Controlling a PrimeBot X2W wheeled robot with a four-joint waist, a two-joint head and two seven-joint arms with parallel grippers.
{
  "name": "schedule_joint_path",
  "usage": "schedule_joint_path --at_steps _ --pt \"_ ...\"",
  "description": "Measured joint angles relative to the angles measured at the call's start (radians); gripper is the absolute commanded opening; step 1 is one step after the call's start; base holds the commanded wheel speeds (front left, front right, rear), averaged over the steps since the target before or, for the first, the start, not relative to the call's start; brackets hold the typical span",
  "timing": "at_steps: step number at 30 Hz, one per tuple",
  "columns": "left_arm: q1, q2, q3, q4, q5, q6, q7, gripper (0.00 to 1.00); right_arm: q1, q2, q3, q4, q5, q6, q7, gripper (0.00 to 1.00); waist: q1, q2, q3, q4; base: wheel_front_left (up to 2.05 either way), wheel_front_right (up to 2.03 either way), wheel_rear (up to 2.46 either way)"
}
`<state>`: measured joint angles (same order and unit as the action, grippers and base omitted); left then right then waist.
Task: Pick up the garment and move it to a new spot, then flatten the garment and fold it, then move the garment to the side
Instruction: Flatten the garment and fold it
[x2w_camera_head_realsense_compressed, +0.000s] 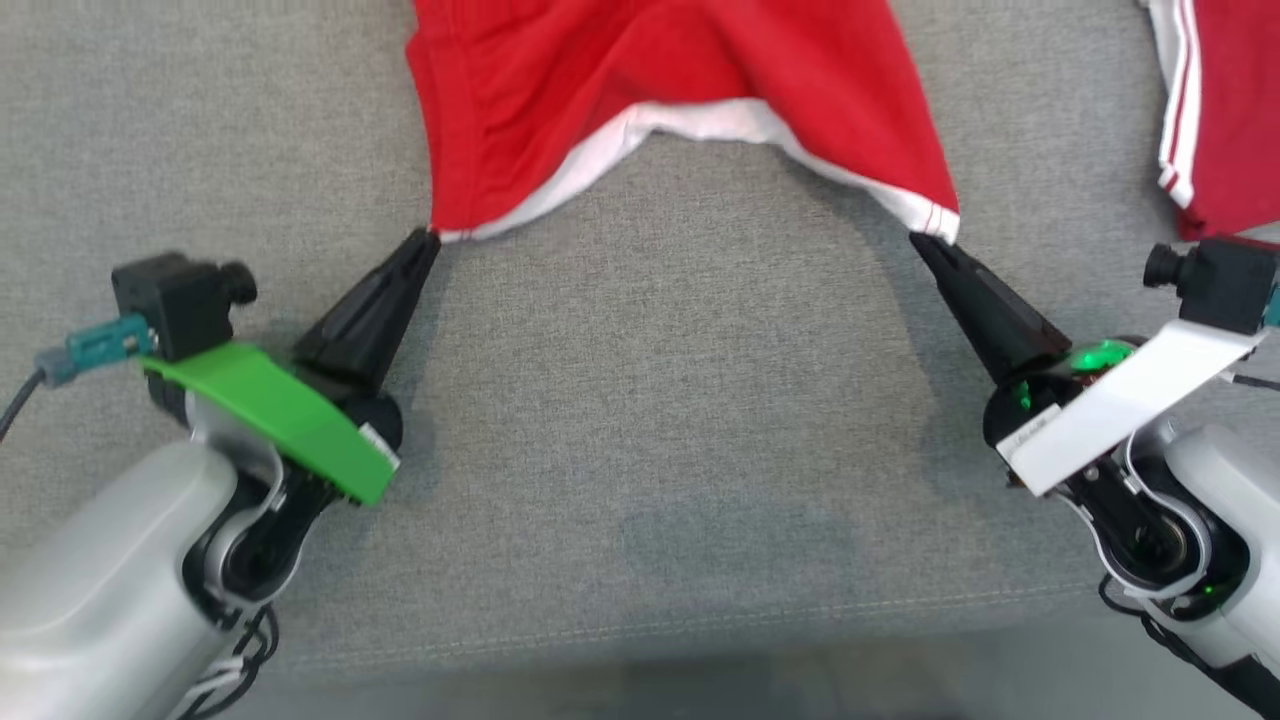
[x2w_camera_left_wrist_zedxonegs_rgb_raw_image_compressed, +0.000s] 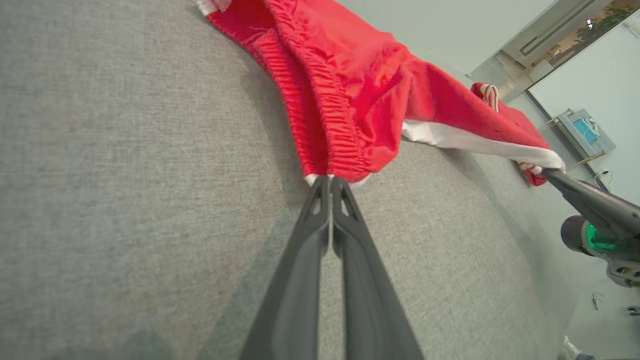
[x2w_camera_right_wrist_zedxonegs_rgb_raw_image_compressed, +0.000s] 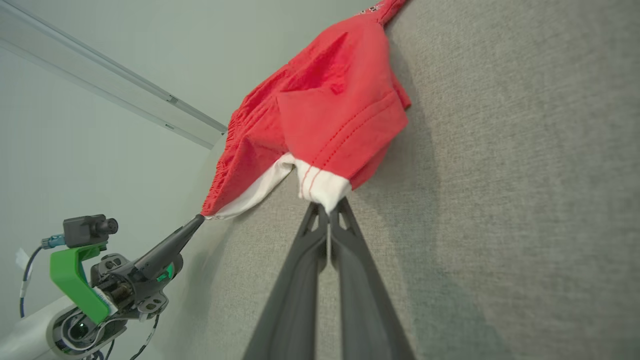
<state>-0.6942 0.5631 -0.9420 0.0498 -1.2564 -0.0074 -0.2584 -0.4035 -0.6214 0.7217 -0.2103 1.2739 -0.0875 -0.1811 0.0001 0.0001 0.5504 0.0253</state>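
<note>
The garment (x2w_camera_head_realsense_compressed: 660, 90) is red with a white hem band; it hangs stretched between both grippers above the grey cloth surface (x2w_camera_head_realsense_compressed: 660, 440). My left gripper (x2w_camera_head_realsense_compressed: 430, 236) is shut on its near-left corner, where the gathered waistband (x2w_camera_left_wrist_zedxonegs_rgb_raw_image_compressed: 320, 120) meets the fingertips in the left wrist view (x2w_camera_left_wrist_zedxonegs_rgb_raw_image_compressed: 330, 178). My right gripper (x2w_camera_head_realsense_compressed: 918, 240) is shut on the white-banded near-right corner (x2w_camera_right_wrist_zedxonegs_rgb_raw_image_compressed: 322, 190), which the right wrist view shows pinched at my right gripper (x2w_camera_right_wrist_zedxonegs_rgb_raw_image_compressed: 330, 206). The garment (x2w_camera_right_wrist_zedxonegs_rgb_raw_image_compressed: 325, 105) sags in the middle, its far part running out of the top of the head view.
A second red garment with white stripes (x2w_camera_head_realsense_compressed: 1220, 110) lies at the far right of the surface. The surface's front seam and edge (x2w_camera_head_realsense_compressed: 660, 625) run along the bottom. Pale floor and walls (x2w_camera_right_wrist_zedxonegs_rgb_raw_image_compressed: 100, 125) show beyond it in the wrist views.
</note>
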Motion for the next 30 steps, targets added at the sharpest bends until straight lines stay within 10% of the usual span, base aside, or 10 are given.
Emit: schedule_joint_path --at_steps 15,30 --pt "0.213 0.094 0.049 -0.058 -0.221 -0.081 0.021 0.0 0.2 -0.19 0.008 0.057 0.014 0.005 0.025 0.0 -0.0001 0.0 -0.198 -0.024 0.0 0.0 0.0" --pt "0.477 0.217 -0.046 -0.308 -0.305 -0.041 0.068 0.0 0.486 -0.364 -0.004 -0.087 0.169 -0.021 0.043 0.0 -0.0001 0.0 -0.271 0.027 0.0 0.0 0.0"
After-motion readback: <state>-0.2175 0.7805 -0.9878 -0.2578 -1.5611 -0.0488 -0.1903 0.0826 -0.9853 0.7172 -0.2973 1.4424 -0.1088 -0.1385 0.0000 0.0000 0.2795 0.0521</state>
